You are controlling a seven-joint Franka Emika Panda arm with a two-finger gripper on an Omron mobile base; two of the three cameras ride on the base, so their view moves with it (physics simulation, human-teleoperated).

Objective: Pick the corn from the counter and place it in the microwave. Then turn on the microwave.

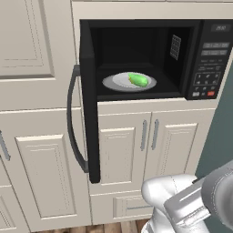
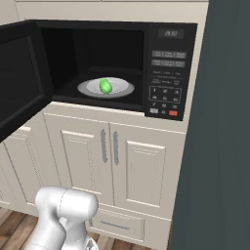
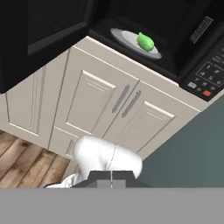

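You have the corn [image 1: 138, 80] lying on the grey plate [image 1: 116, 83] inside the microwave [image 1: 214, 59], whose door [image 1: 89, 118] stands swung wide open to the left. In the left base view its long axis runs along the plate from upper left to lower right, nearly level; from the right base view you look more along its length, and you cannot tell which end is the pointed one. Your gripper [image 3: 111, 176] sits low in front of the cream cabinet doors [image 3: 109, 109], well below the oven, its fingers pressed together on nothing.
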